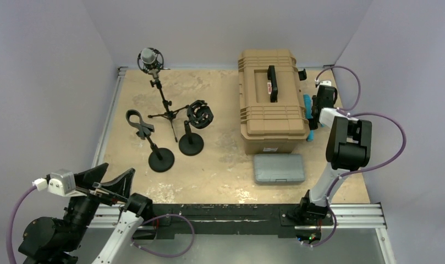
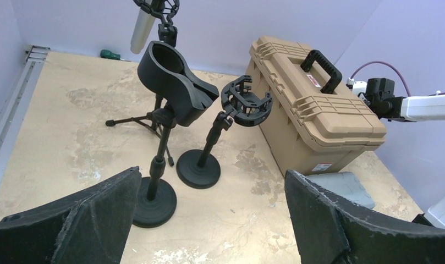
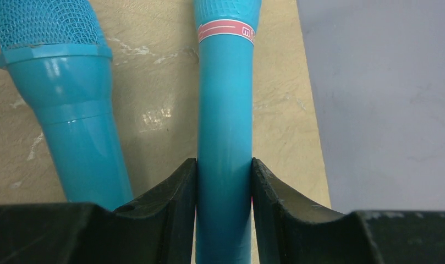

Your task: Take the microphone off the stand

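Observation:
A grey microphone (image 1: pixel 149 56) sits in the shock mount of a black tripod stand (image 1: pixel 165 107) at the back left; the left wrist view shows that microphone (image 2: pixel 141 30) at the top edge. My right gripper (image 3: pixel 224 176), beside the toolbox's right end (image 1: pixel 320 110), is shut on the handle of a blue microphone (image 3: pixel 224 110) with a pink band. A second blue microphone (image 3: pixel 71 99) lies on the table just left of it. My left gripper (image 2: pixel 213 173) stands open and empty at the near left (image 1: pixel 114 175), far from the stands.
A round-base stand with an empty clip (image 1: pixel 138 122) and another with an empty shock mount (image 1: pixel 199 114) stand mid-left. A tan toolbox (image 1: pixel 272 104) fills the centre right, a grey case (image 1: pixel 278 168) in front of it. The wall (image 3: pixel 385 99) is close on the right.

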